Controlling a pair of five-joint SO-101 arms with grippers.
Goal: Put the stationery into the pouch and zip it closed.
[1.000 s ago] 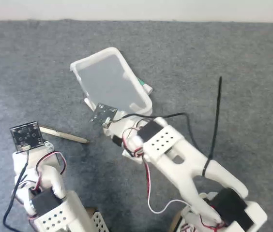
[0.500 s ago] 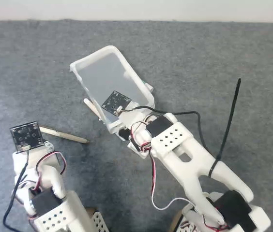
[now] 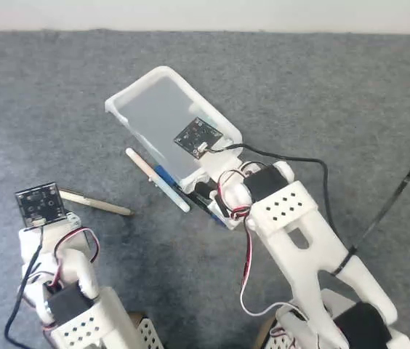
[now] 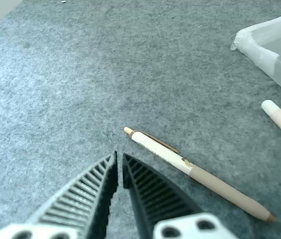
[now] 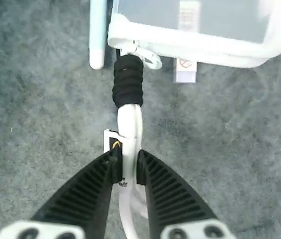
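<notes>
Where the grey felt-covered table spreads out beyond the two arms, we see the translucent white plastic pouch lying flat near the middle, one short end toward the right arm. The right tool is clamped tight on the pouch's zip pull, a white cord with a black wrapped part. The black part of that pull is joined to the pouch's near edge by a small white loop on the rim. Just left of it, a white-and-blue pen lies on the table along the pouch's left side; we cannot tell whether the two touch. A small white tag-like piece sits just beside the same near edge. Further left and nearer to the arms, well apart from the pouch, lies a cream-and-beige clip pen. The left tool hangs just over the table near that pen's cream end, its jaws closed to a thin slit and holding nothing.
</notes>
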